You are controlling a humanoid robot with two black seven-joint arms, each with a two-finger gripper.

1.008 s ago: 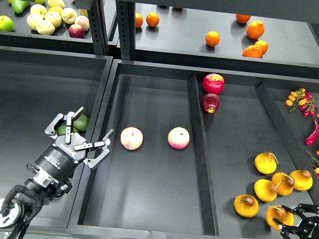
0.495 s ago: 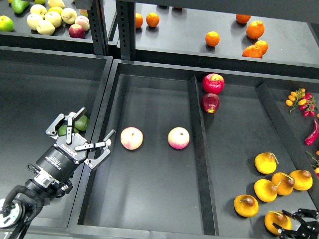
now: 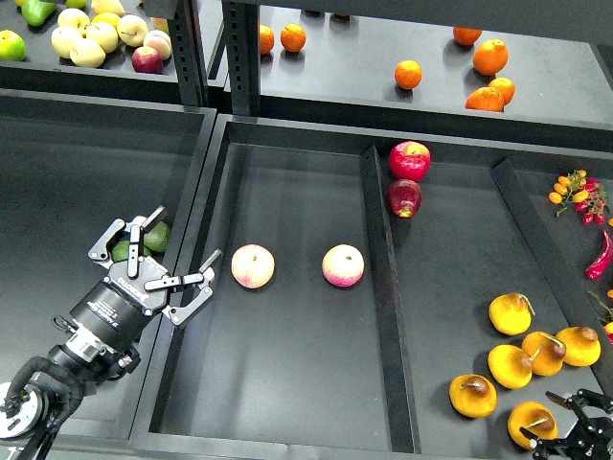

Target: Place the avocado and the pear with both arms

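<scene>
My left gripper [image 3: 184, 235] is open over the left tray [image 3: 57, 192], close to its right wall. Between and behind its fingers lie two avocados, both partly hidden: a darker one [image 3: 157, 236] and a brighter green one [image 3: 119, 252]. Several orange-yellow pears with brown stems lie in the right compartment. The nearest pear [image 3: 529, 422] sits at the front, with others behind it [image 3: 473, 396] [image 3: 510, 313]. My right gripper [image 3: 554, 422] is at the bottom right corner, open, its fingertips spread at that nearest pear, one overlapping its front edge.
Two pink-yellow peaches [image 3: 253, 265] [image 3: 343, 265] lie in the middle compartment. A divider [image 3: 383, 287] separates it from the pears. Two red apples [image 3: 409, 160] [image 3: 404, 197] sit at the divider's far end. Oranges [image 3: 408, 74] and apples [image 3: 86, 38] are on the back shelf. Chillies [image 3: 600, 257] lie far right.
My right gripper has opened wide at the front pear, one finger still covering part of its front edge. The left arm has barely moved.
</scene>
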